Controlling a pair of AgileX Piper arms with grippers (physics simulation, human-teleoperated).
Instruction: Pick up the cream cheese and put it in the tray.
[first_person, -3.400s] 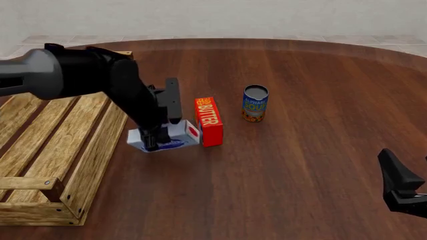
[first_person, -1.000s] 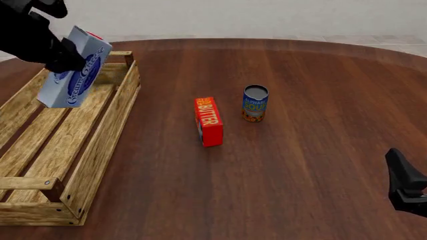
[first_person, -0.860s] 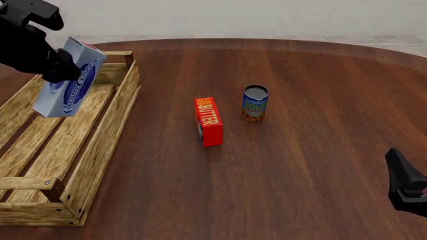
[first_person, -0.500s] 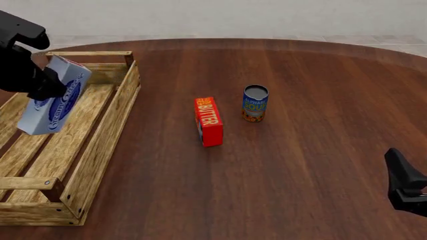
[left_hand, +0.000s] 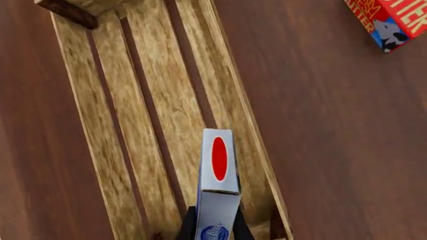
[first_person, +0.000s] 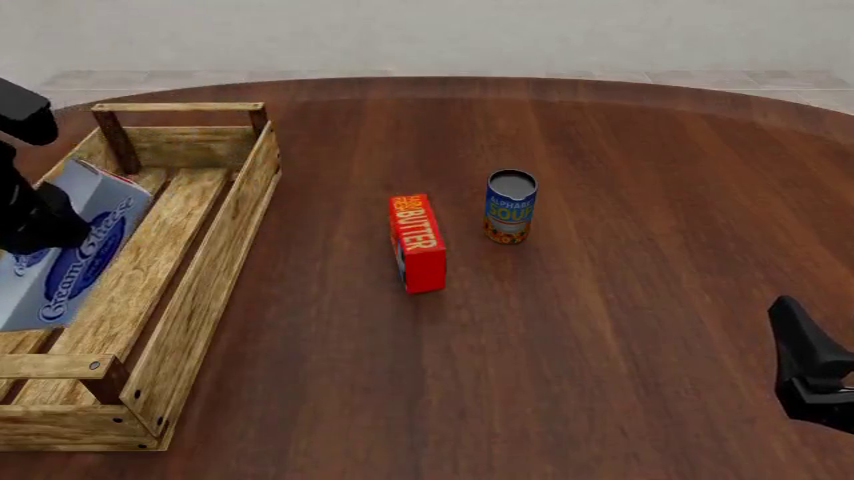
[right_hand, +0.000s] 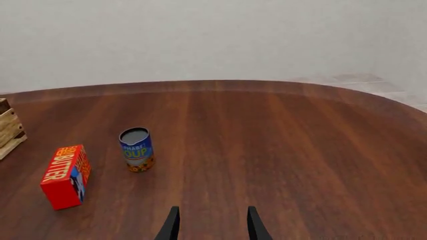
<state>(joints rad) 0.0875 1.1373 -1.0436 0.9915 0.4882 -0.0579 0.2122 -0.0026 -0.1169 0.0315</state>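
I am holding the cream cheese (first_person: 64, 258) clamped in my left gripper (left_hand: 215, 231), tilted over the wooden tray (first_person: 200, 290); whether it is touching the slats I cannot tell. This is the placing step. Next I judge I need to lower it flat and release. My right gripper (right_hand: 210, 225) is idling with fingers parted and nothing between them.

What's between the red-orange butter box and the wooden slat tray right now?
Only bare brown table between the red-orange butter box and the light wooden slat tray, per the front view.

cream cheese (first_person: 60, 262) seemingly over tray (first_person: 200, 290) left, butter box (first_person: 418, 243) right
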